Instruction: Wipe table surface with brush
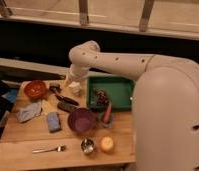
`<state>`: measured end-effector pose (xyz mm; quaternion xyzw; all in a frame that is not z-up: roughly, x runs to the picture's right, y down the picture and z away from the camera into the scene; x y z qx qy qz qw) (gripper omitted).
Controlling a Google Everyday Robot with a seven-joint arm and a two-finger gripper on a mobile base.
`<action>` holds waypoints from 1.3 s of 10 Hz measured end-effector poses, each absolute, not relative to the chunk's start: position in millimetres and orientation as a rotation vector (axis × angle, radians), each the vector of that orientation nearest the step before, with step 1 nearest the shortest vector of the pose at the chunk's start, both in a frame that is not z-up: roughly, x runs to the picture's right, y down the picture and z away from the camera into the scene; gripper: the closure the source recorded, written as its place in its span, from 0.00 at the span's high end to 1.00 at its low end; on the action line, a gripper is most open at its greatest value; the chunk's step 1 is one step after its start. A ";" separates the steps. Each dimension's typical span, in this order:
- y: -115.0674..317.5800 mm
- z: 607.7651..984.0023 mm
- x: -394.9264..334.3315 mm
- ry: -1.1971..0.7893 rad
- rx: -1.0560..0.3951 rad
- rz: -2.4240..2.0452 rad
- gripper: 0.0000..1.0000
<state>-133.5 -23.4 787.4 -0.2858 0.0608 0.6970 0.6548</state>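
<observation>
The light-brown wooden table surface (pixel 23 137) fills the lower left of the camera view. The brush (pixel 63 96), dark with a slim black handle, lies on it near the back, between the orange-red bowl and the green tray. My gripper (pixel 73 83) hangs at the end of the white arm, just above and right of the brush, close to a small white cup (pixel 75 90). The arm does not cover the gripper.
A green tray (pixel 120 90) holding dark items sits at the back right. An orange-red bowl (pixel 35 89), flat dark block (pixel 67 106), blue-grey pad (pixel 53 121), purple bowl (pixel 82 120), grey cloth (pixel 29 111), fork (pixel 49 149), metal cup (pixel 87 145) and yellow ball (pixel 107 144) crowd the table.
</observation>
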 end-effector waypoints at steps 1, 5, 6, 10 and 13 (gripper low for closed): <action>-17.2 793.1 -159.6 0.138 -0.658 1.536 0.65; -7.1 818.0 -195.3 0.152 -0.668 1.415 0.65; -7.7 823.1 -201.8 0.152 -0.671 1.395 0.65; -22.3 852.1 -184.1 0.167 -0.710 1.415 0.65; -21.7 851.2 -185.5 0.169 -0.707 1.411 0.65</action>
